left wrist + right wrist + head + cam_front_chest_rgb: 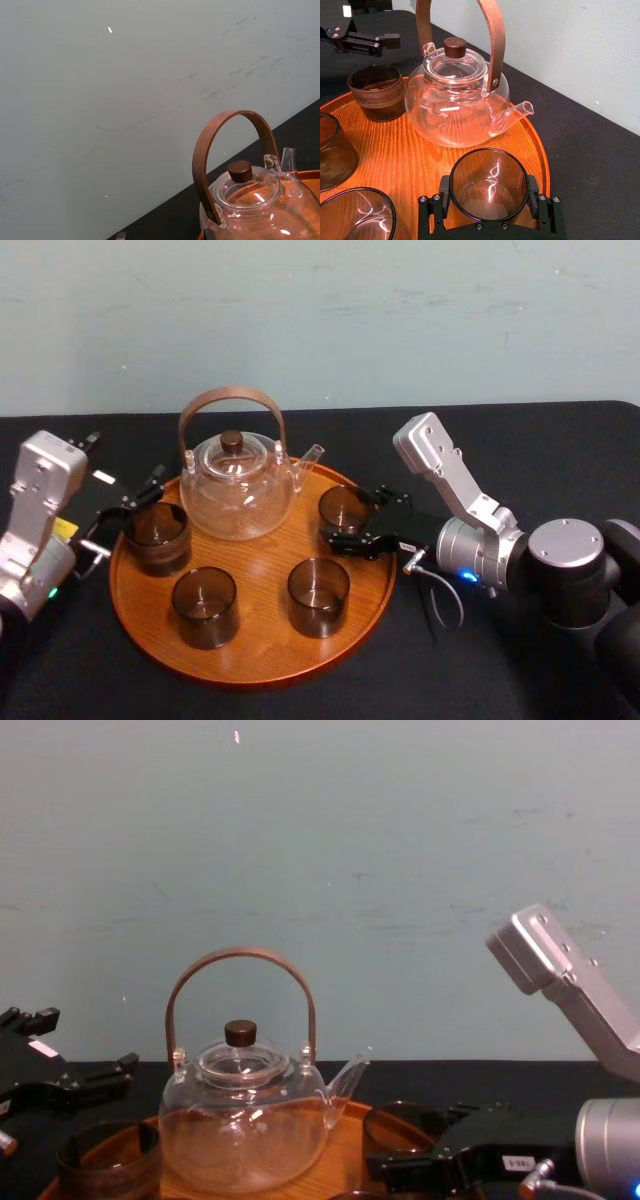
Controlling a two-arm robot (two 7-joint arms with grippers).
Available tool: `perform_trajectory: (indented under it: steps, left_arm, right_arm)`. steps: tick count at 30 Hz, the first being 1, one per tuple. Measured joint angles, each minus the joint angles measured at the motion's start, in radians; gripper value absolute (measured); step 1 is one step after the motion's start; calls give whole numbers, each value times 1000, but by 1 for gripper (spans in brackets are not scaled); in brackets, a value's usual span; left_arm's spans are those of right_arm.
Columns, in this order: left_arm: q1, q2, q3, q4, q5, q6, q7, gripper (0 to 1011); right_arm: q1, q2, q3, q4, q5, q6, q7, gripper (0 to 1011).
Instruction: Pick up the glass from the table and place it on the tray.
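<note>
Honestly, this looks nearly done. The glass [489, 185] already sits upright on the tray [250, 665], at its right side near the teapot [238, 485] spout, off the table [500, 440]. My right gripper [360, 517] has its fingers pinching the glass from both sides, so what's left is letting go and backing out. It's short, smoky, see-through and empty. My left gripper [125, 512] hovers with fingers spread beside the tray's left rim.

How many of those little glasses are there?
4, all on the tray: back-left glass, front-left glass, front-right glass, and back-right glass at the right end effector.
</note>
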Motion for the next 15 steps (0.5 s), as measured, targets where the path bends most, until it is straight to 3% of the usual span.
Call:
perform_trajectory:
  steps: [6,15]
  left_arm:
    - [0,0,0,0,0,0,0,1001]
    - [0,0,0,0,0,0,0,1002]
  right_arm:
    - [0,0,0,-1,1,0,0,997]
    - [-1,0,1,-1,2,0,0,1002]
